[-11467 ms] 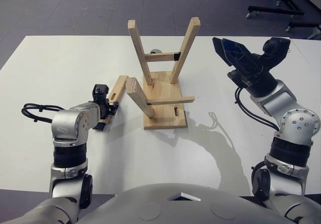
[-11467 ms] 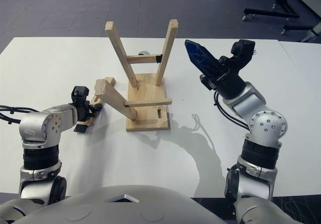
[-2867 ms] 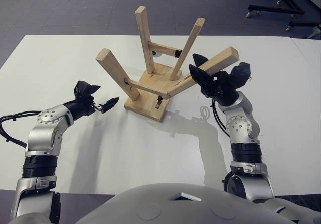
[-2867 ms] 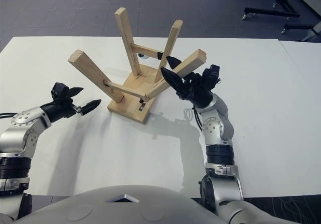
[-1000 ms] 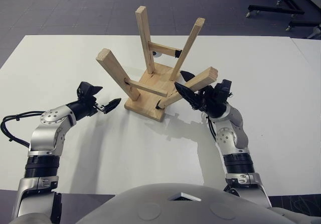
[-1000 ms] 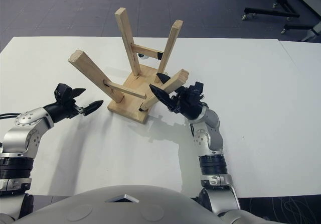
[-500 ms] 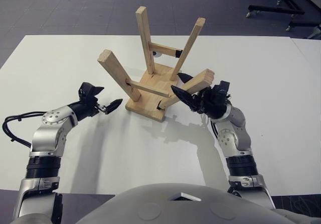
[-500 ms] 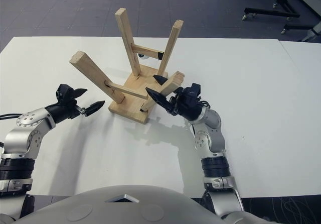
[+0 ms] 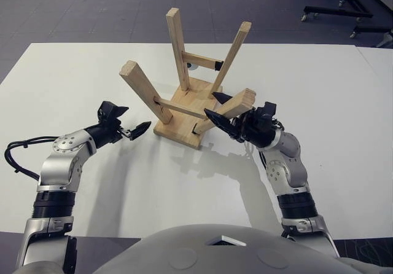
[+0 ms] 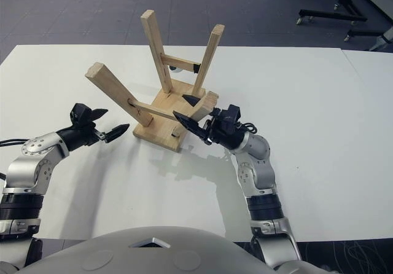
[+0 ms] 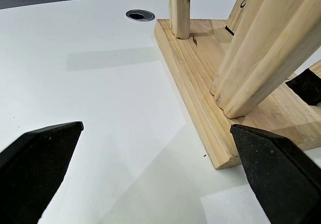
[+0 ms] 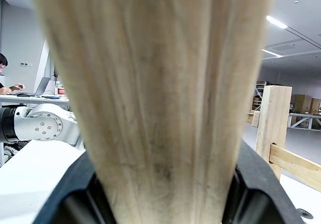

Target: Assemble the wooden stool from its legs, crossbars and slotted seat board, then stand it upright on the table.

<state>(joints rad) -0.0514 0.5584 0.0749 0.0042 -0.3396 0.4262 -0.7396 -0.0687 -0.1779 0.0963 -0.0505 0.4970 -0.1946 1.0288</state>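
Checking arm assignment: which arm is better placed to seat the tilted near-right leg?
Right: right gripper grips that pale wooden leg at the flat wooden seat board; left gripper hangs open, apart.

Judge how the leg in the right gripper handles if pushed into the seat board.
Probably stiff: the leg is thick wood, unlikely to flex. Smooth wood in the right gripper could slip or twist. Nothing holds the seat board, so a push likely slides it.

Bright, even overhead light w/ soft grey shadows of the upturned pale wooden stool [image 9: 184, 111] cast nearward on the white matte table [image 9: 80, 71]; ceiling strip lamps [image 12: 281, 22] glow
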